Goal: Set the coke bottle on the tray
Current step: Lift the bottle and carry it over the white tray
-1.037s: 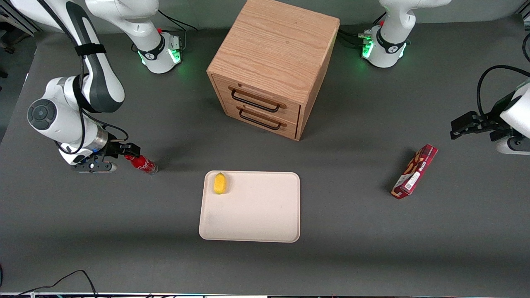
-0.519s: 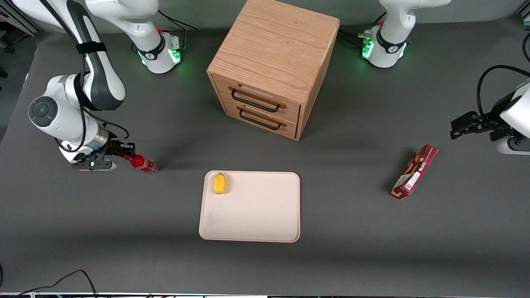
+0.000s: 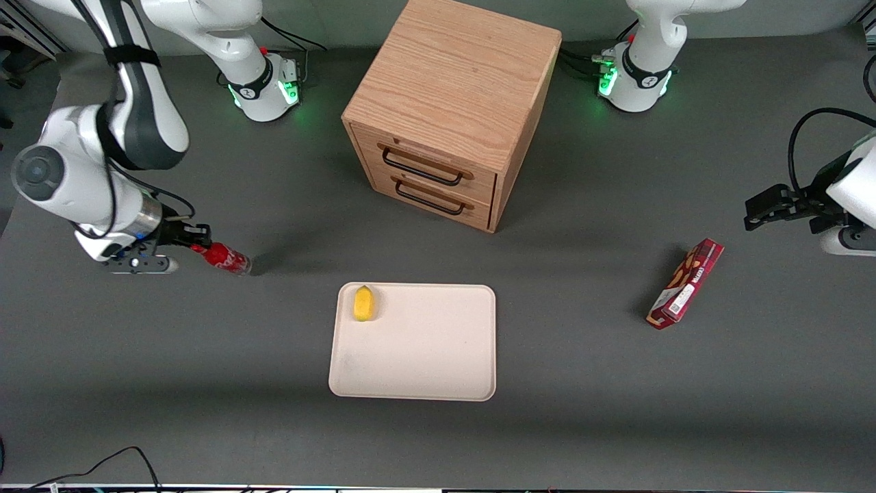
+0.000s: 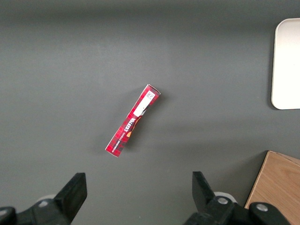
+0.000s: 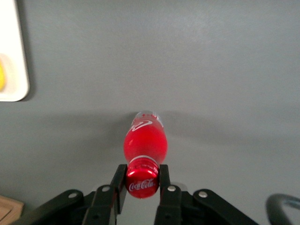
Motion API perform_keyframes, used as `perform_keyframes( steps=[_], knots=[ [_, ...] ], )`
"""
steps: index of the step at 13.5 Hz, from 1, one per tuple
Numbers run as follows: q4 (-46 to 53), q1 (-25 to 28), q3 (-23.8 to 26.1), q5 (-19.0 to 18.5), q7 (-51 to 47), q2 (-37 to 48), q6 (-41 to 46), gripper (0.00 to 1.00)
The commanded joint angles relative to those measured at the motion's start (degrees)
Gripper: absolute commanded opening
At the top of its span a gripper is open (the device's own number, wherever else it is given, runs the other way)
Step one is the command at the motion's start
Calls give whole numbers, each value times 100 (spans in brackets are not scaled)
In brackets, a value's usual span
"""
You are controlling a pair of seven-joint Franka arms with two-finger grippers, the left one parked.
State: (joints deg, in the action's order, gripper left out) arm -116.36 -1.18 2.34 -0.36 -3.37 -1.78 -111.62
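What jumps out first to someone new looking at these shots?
Probably the gripper shut on the cap of the coke bottle, toward the working arm's end of the table, the bottle hanging upright. Next comes the cream tray nearer the front camera than the wooden two-drawer cabinet, bearing only a lemon in one corner. A red snack box lies toward the parked arm's end.

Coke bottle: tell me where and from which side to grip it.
Grip the coke bottle at its red cap, coming from above. It hangs upright and the cap is its narrowest part; the pincer is already shut on it there.
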Motion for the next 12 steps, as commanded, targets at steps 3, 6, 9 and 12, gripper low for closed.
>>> perform_keyframes(
  steps=[3,6,9,12],
  knots=[
    [2963,-49,-41,-52,47,-593,2622,0],
    [4312,21,-41,-52,-66,-1350,3436,0],
    [4777,555,21,-43,-1319,-1955,3341,0],
    [5955,1170,-14,-17,-2445,-2984,3209,0]
  ],
)
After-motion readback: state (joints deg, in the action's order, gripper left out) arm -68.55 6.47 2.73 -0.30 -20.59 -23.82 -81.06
